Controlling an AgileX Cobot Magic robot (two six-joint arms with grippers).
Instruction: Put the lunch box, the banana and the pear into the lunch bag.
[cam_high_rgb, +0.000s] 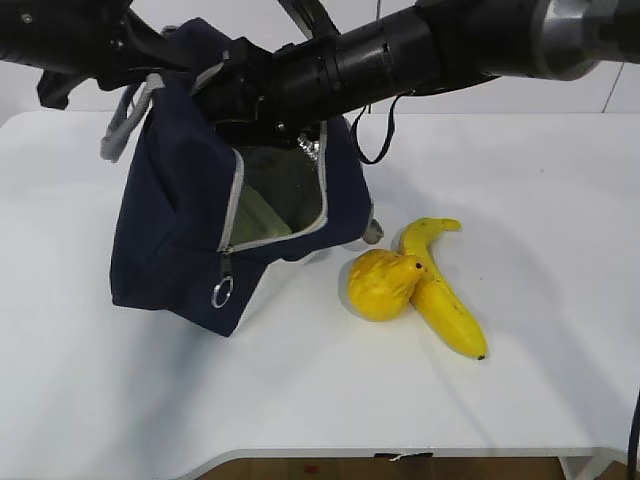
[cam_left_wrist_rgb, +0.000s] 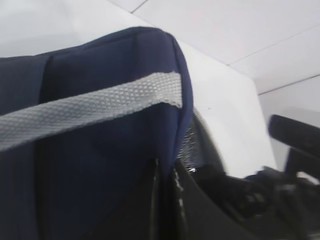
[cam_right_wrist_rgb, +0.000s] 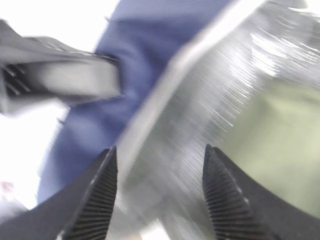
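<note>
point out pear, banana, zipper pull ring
pear (cam_high_rgb: 383, 285): exterior view, middle of its body.
banana (cam_high_rgb: 443, 295): exterior view, mid-length of the peel.
zipper pull ring (cam_high_rgb: 222, 293): exterior view, the ring's metal rim.

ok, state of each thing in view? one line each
Navy-blue fabric lunch bag: unzipped, mouth open, tilted, held up by its rim.
Sage-green lidded lunch box: inside the bag.
Squat yellow pear: on the table, outside the bag, against the banana.
Long yellow banana: lying on the table.
Left gripper: shut on bag rim.
Right gripper: open, empty, at bag mouth.
</note>
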